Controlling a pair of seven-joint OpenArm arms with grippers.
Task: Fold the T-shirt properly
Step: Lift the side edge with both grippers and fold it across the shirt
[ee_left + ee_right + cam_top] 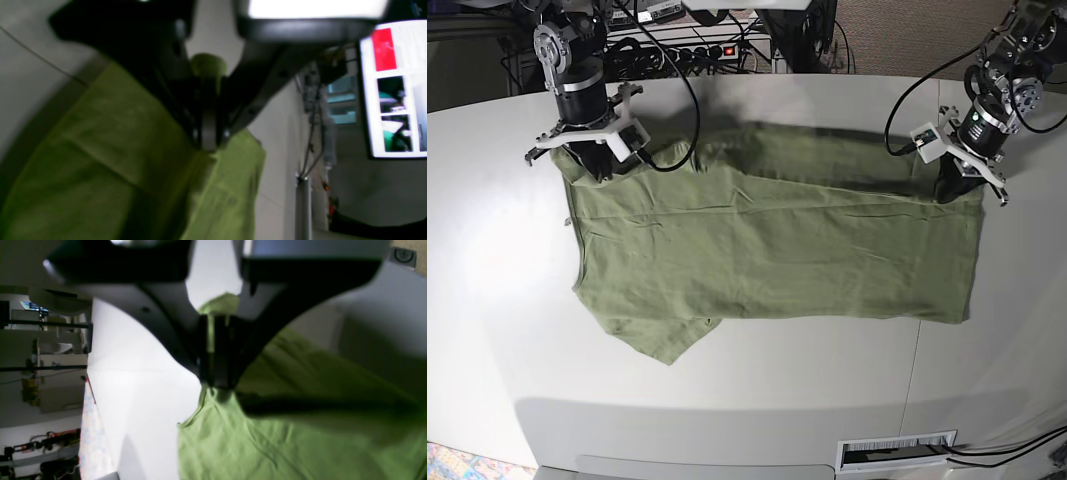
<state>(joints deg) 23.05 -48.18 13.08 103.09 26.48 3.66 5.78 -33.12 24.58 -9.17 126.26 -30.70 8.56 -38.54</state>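
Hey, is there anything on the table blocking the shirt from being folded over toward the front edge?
Nothing visible blocks it. The T-shirt lies spread on the table, and the surface in front of it is bare. The left gripper and right gripper are each shut on its far edge.

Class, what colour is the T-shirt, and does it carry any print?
The T-shirt is plain olive green, no print visible; the base view shows it best.

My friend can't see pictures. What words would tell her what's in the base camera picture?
A green T-shirt lies spread on a pale table, and two robot arms pinch its far edge. The right gripper holds the corner at picture-left, the left gripper the corner at picture-right.
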